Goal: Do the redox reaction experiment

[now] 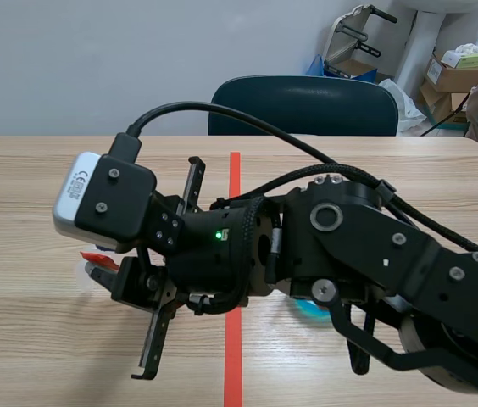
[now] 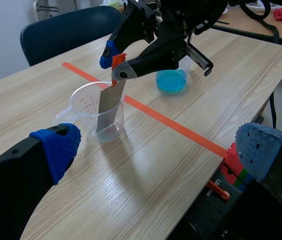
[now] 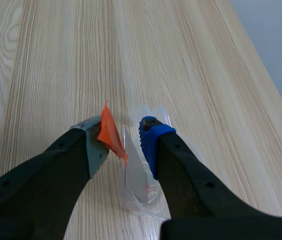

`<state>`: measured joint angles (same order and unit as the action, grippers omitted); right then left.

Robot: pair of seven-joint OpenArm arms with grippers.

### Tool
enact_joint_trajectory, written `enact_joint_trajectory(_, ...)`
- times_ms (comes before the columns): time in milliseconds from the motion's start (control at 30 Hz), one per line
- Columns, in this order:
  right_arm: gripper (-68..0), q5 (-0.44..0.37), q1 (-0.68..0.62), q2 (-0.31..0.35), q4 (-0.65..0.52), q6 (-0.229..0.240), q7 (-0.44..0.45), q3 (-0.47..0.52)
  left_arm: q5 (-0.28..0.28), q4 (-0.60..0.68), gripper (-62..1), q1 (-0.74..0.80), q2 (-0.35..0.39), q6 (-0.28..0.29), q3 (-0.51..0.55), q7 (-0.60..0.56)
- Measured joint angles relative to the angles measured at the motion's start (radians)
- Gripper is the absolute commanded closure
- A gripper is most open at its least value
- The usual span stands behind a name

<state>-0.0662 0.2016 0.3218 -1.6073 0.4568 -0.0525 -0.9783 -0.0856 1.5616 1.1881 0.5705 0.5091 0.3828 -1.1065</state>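
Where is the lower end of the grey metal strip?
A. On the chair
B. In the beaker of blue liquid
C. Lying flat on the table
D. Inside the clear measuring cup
D: in the left wrist view the metal strip stands tilted with its lower end inside the clear measuring cup, apart from the beaker of blue liquid.

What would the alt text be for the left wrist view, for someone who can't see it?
The right gripper sits at the orange-tagged top of a grey metal strip standing tilted in a clear measuring cup. Beyond an orange tape line stands a container of blue liquid; the left gripper is open, nearest the camera.
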Motion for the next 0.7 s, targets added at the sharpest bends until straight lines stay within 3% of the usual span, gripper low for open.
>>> enact_joint_trajectory(133,-0.4,0.004,0.0,0.0,0.0,0.0,0.0,0.0,0.0,0.0,-62.3,0.0,0.0,0.0,0.0,0.0)
enact_joint_trajectory(700,-0.6,-0.013,0.0,0.0,-0.004,0.0,-0.03,0.0,0.0,0.0,-62.3,0.0,0.0,0.0,0.0,0.0)
